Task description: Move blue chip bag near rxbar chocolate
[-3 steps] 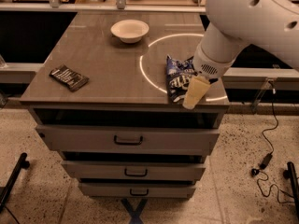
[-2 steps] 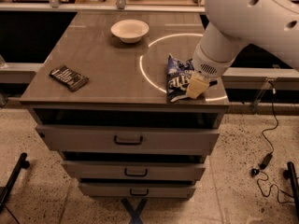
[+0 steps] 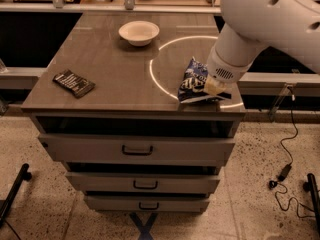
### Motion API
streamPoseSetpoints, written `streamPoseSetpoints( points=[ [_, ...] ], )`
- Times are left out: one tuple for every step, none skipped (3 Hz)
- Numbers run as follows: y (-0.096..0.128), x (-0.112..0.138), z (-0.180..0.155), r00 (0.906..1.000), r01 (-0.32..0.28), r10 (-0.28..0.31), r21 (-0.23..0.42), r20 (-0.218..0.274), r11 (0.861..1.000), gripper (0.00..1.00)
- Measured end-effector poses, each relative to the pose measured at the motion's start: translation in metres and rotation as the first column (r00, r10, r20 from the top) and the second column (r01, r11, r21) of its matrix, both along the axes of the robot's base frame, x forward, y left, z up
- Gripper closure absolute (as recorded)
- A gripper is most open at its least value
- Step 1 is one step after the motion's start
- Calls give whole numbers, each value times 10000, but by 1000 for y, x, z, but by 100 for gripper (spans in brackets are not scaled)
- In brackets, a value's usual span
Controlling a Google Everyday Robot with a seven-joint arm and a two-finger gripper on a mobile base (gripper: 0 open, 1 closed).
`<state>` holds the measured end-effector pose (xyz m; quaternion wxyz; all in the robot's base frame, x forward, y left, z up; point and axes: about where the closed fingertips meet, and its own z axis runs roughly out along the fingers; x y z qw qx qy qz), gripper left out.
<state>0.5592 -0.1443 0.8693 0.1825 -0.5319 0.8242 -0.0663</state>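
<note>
The blue chip bag (image 3: 192, 81) lies crumpled near the front right edge of the wooden tabletop (image 3: 115, 69). My gripper (image 3: 212, 87) comes down from the big white arm at the upper right and rests against the bag's right side, hiding part of it. The rxbar chocolate (image 3: 74, 83), a flat dark bar with white text, lies near the table's front left corner, far from the bag.
A white bowl (image 3: 139, 32) stands at the back middle of the table. A bright ring of light (image 3: 159, 79) marks the right half of the top. Drawers (image 3: 136, 150) sit below. A cable (image 3: 286, 156) lies on the floor at the right.
My gripper has closed at the bag's right side. The bag has shifted slightly. The bar and bowl have not moved.
</note>
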Motion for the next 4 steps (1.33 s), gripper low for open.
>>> streamPoseSetpoints(
  points=[
    [-1,1,12,9993,-285,280,185,264,9994,100],
    [-12,13,44,9931,-566,455,1019,1081,9932,100],
    [-7,34,86,9768,-1314,873,2257,1954,9653,100],
    [30,61,150,9382,-2544,1365,3662,3181,8951,100]
  ],
)
